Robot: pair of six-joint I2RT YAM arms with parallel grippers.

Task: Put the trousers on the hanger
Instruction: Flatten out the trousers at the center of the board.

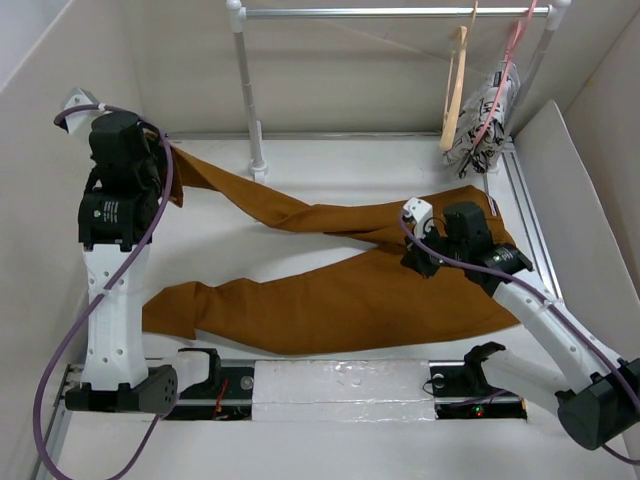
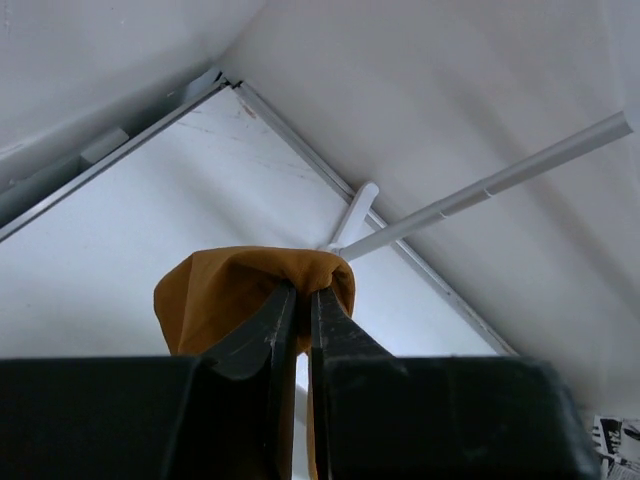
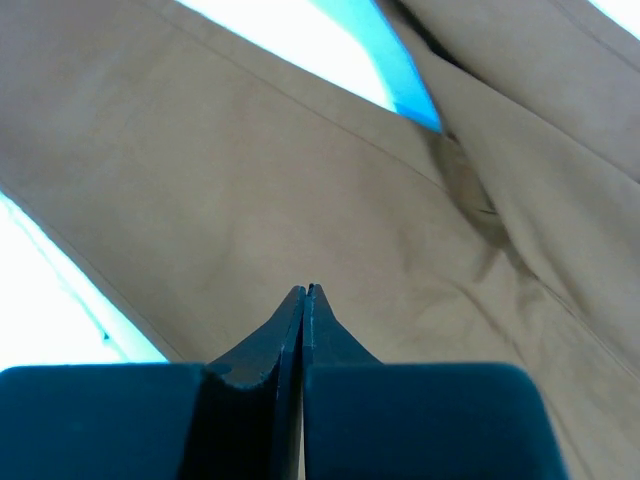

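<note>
The rust-brown trousers (image 1: pixel 330 285) lie spread across the table, the two legs running left. My left gripper (image 2: pixel 301 292) is shut on the end of the far leg (image 2: pixel 240 285) and holds it raised at the back left, near the wall. My right gripper (image 3: pixel 305 292) is shut and empty, its tips just above the trouser fabric (image 3: pixel 300 180) near the waist end at the right. The tan wooden hanger (image 1: pixel 456 85) hangs by its hook from the rail at the back right, apart from both grippers.
A white clothes rail (image 1: pixel 400 12) on posts crosses the back. A thin pink hanger (image 1: pixel 503 70) with a black-and-white patterned cloth (image 1: pixel 480 125) hangs beside the wooden one. White walls enclose the table left, back and right.
</note>
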